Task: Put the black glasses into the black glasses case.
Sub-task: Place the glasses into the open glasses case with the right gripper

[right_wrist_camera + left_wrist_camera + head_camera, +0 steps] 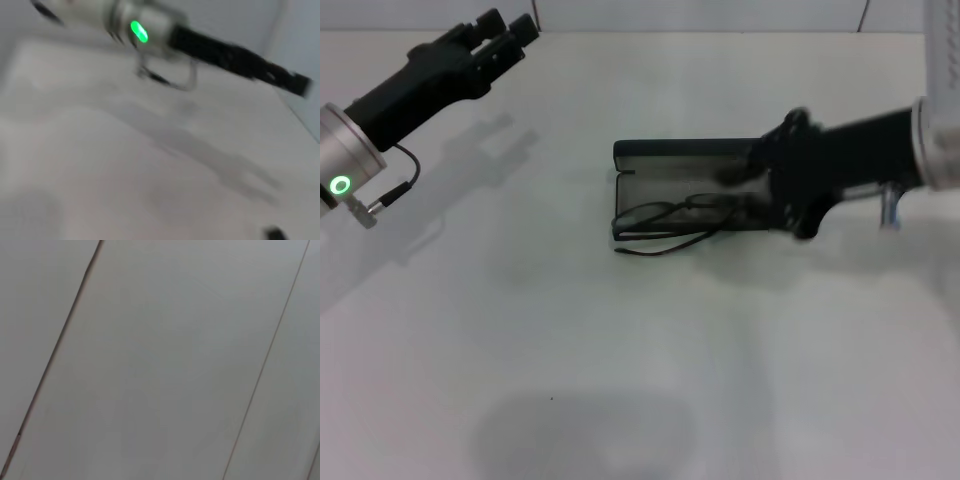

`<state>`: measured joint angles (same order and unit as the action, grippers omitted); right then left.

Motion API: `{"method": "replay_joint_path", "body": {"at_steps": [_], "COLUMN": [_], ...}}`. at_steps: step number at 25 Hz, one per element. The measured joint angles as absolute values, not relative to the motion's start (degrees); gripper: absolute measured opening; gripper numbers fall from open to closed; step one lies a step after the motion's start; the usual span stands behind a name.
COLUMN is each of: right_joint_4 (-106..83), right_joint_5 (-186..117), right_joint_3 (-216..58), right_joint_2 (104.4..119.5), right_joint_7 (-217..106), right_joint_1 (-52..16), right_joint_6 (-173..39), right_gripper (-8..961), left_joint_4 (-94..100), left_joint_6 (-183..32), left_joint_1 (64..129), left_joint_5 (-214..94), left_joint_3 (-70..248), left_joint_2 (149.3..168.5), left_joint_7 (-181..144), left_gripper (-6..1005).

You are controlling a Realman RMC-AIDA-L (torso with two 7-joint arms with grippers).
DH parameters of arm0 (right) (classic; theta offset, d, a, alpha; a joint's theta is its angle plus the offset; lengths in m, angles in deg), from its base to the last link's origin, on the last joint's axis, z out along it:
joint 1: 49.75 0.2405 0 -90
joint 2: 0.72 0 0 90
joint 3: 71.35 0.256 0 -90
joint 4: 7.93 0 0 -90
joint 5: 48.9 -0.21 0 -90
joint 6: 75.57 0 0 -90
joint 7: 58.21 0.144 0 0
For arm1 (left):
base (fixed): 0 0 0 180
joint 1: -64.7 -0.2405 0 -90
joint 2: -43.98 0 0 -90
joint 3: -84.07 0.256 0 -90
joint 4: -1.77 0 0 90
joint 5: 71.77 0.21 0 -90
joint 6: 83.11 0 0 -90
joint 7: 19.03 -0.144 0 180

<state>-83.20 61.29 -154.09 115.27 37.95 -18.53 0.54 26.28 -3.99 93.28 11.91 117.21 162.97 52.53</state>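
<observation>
The black glasses case [685, 155] lies open in the middle of the white table in the head view, lid towards the back. The black glasses [675, 218] lie in its front half, with the thin frame and one temple hanging over the front edge onto the table. My right gripper [775, 185] is at the case's right end, right by the glasses' right side. My left gripper [507, 32] is raised at the far left back, away from the case, open and empty. It also shows in the right wrist view [295, 82].
The white table [620, 380] stretches wide in front of and to the left of the case. Its back edge [720, 32] runs well behind the case. The left wrist view shows only pale panels with seams [60, 340].
</observation>
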Motion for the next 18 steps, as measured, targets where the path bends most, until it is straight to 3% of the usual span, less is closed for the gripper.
{"method": "replay_joint_path", "body": {"at_steps": [9,18], "right_joint_4": [-50.81,-53.72], "right_joint_5": [43.38,53.13], "right_joint_3": [-154.16,-155.57], "right_joint_2": [115.43,115.17], "right_joint_7": [18.73,23.60], "right_joint_1": [-11.51,-9.42], "right_joint_6": [-6.61,-12.00], "right_gripper": [206,206], "left_joint_4": [26.06,26.16], "left_joint_6": [-4.74,-5.36], "left_joint_1": [94.68,95.26], "left_joint_5": [11.97,13.32], "left_joint_3": [117.26,117.29], "left_joint_2": [162.62,162.62], "left_joint_7": [52.78,52.42], "left_gripper": [601,601]}}
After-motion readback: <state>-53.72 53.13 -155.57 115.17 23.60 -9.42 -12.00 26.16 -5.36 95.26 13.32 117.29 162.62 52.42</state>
